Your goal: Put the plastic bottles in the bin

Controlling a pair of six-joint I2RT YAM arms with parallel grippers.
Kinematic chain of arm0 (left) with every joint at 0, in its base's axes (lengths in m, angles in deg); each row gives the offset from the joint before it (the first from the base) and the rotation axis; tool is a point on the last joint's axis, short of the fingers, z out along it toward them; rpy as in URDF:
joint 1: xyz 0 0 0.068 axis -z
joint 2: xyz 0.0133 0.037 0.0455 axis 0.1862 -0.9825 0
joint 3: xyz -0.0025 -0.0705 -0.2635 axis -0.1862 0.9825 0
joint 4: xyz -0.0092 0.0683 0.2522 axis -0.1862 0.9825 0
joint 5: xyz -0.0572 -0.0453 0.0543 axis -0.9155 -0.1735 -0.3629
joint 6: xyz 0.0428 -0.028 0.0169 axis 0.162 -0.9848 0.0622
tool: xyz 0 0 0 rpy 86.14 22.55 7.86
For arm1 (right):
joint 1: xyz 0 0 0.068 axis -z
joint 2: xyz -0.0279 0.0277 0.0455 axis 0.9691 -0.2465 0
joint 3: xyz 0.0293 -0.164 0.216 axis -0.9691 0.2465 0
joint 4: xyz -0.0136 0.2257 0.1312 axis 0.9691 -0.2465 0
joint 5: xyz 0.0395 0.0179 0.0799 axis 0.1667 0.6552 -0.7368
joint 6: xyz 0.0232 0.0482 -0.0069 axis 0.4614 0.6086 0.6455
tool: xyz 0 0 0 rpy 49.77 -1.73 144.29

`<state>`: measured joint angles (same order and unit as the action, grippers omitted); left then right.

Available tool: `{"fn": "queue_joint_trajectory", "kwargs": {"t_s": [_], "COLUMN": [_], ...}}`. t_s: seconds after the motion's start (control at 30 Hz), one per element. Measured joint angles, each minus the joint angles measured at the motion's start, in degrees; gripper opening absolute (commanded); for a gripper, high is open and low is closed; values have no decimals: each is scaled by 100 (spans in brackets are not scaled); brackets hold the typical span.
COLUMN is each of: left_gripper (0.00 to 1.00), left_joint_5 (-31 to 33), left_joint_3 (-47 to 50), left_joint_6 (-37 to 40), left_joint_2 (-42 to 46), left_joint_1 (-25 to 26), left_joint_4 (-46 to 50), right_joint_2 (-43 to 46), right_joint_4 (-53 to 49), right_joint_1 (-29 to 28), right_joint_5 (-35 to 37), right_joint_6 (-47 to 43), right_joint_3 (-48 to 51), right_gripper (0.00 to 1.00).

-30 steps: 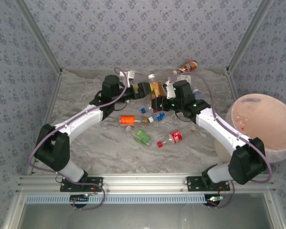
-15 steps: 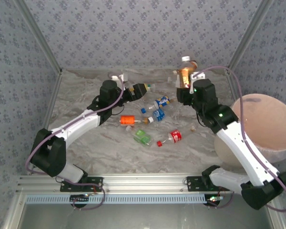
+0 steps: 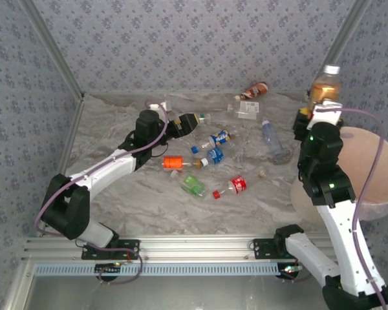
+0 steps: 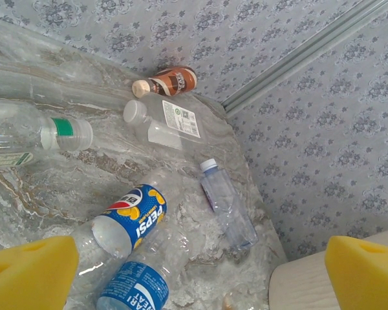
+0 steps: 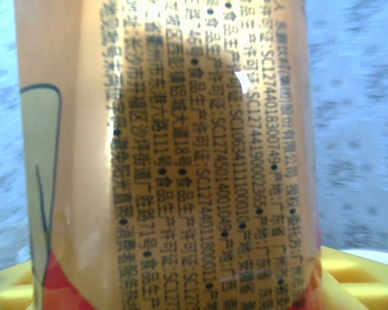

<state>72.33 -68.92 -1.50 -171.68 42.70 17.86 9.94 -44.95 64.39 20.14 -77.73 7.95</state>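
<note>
Bottle carried right
My right claw lifted the orange bottle from the middle of the table and swung it right, up by the bin.

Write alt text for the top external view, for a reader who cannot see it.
The right gripper holds an amber bottle upright, raised near the pinkish bin. The left gripper hovers open over small bottles scattered on the marble table.

Bottles lie close together in the middle of the counter, with narrow gaps. The near strip lies bare. The left arm slants across the left half; the right arm, an orange bottle in its jaws, stands at the bin. Walls close three sides.
</note>
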Motion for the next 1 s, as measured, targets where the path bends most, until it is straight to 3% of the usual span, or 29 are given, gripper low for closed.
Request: {"fn": "queue_joint_trajectory", "kwargs": {"t_s": [0.23, 0.57, 0.83, 1.0], "left_gripper": [98, 98, 98, 98], "left_joint_5": [-4, 44, 92, 127], "left_joint_3": [0, -48, -79, -90], "left_joint_6": [105, 190, 190, 192], "left_joint_2": [0, 0, 0, 0], "left_joint_1": [0, -2, -2, 0], "left_joint_4": [52, 446, 619, 730], "right_joint_2": [409, 538, 658, 614], "right_joint_4": [66, -1032, -1563, -1606], "right_joint_1": [1213, 2350, 2695, 2793], "right_joint_5": [315, 490, 313, 380], "right_joint_6": [260, 1067, 1591, 1703], "right_joint_3": [356, 732, 1257, 1416], "right_gripper": [53, 56, 62, 74]}}
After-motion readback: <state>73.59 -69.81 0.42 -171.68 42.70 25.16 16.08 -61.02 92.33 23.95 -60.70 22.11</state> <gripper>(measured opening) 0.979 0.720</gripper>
